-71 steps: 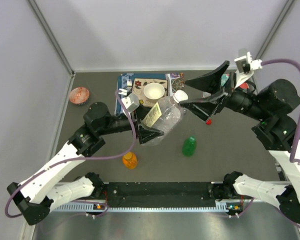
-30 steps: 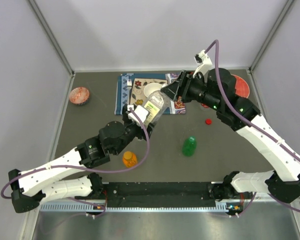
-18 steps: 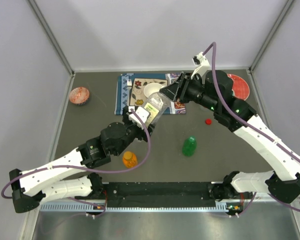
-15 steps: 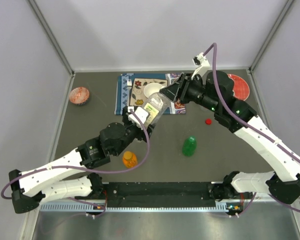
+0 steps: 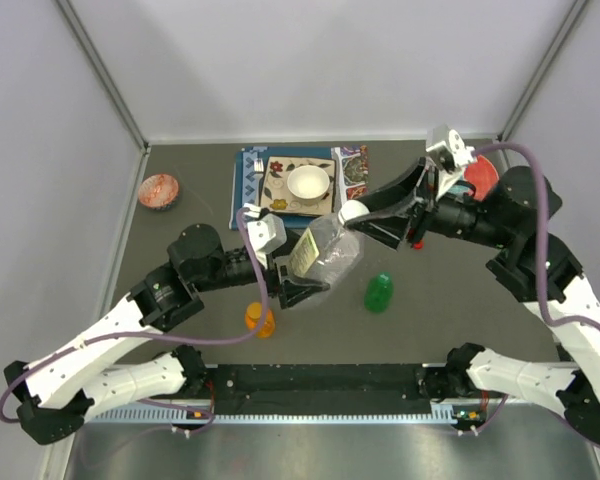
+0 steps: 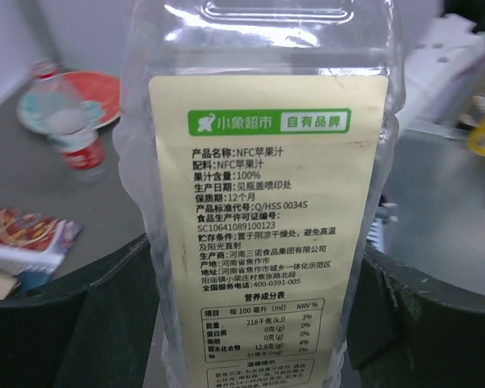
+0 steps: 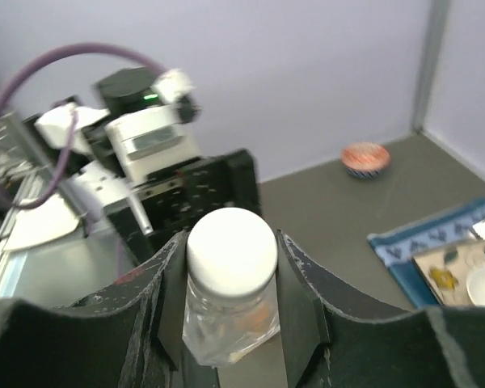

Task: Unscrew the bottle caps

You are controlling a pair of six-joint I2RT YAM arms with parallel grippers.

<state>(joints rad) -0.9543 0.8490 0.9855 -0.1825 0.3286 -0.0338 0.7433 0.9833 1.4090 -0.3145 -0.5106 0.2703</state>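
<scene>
My left gripper [image 5: 298,285] is shut on the body of the larger clear bottle [image 5: 325,255], which is held tilted above the table. Its cream label [image 6: 267,202] fills the left wrist view between the dark fingers [image 6: 73,323]. The bottle's white cap [image 5: 352,212] points up and right. My right gripper [image 5: 365,216] is shut on that white cap [image 7: 231,249], with a finger [image 7: 166,283] pressed against each side. A small green bottle [image 5: 378,292] and a squat orange bottle [image 5: 260,320] stand on the table. A small clear bottle with a red label [image 6: 69,133] stands beside a red plate [image 6: 97,85].
A patterned mat [image 5: 255,175] at the back carries a white bowl [image 5: 308,182]. A small pink bowl [image 5: 159,190] sits at the far left. The red plate [image 5: 483,172] is half hidden behind the right arm. Grey walls close in the table on three sides.
The bottle has come forward from over the mat toward the table's middle. The right arm moved a little to the left, and its jaws closed on the white cap.
</scene>
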